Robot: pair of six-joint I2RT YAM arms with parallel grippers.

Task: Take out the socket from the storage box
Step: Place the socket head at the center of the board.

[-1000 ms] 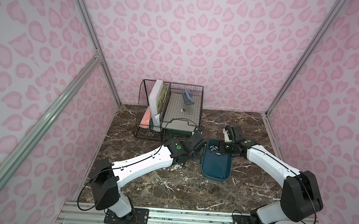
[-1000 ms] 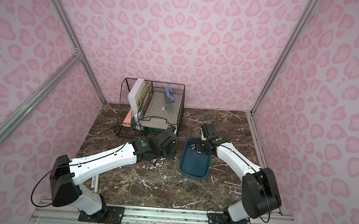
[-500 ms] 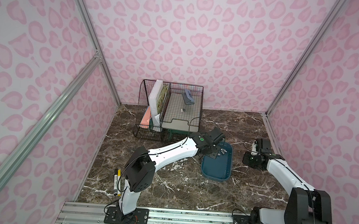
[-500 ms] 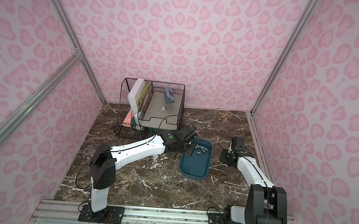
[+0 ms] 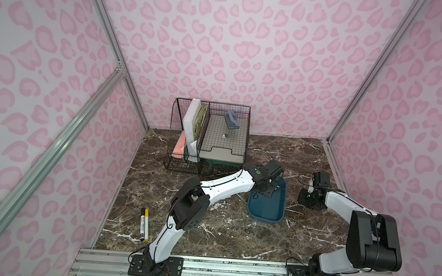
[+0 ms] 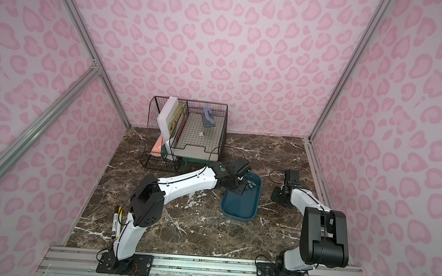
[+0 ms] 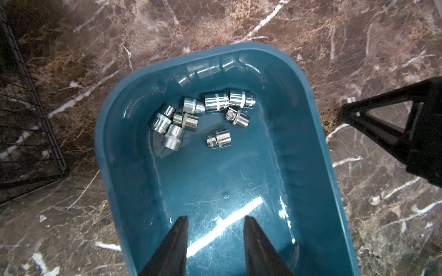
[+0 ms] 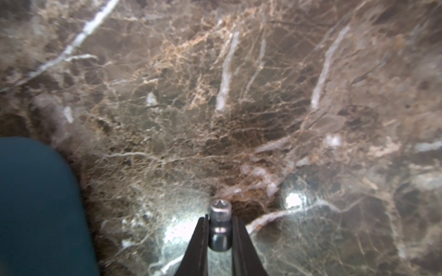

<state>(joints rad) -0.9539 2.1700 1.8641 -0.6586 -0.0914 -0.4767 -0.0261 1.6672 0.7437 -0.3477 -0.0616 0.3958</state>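
Sockets lie loose at the far end of the box, the left pincer over it, jaws apart and empty. Right of the box, the right pincer is clamped on one socket near the worktop.

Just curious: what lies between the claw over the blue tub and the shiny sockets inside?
Nothing: left wrist view shows bare storage box floor between left gripper and sockets.

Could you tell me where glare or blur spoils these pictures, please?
Left wrist view: a bright glare streak on the box floor, sockets sharp. Right wrist view: table blurred, white hot spots beside the held socket in the right claw. Both top views: evenly lit and sharp.
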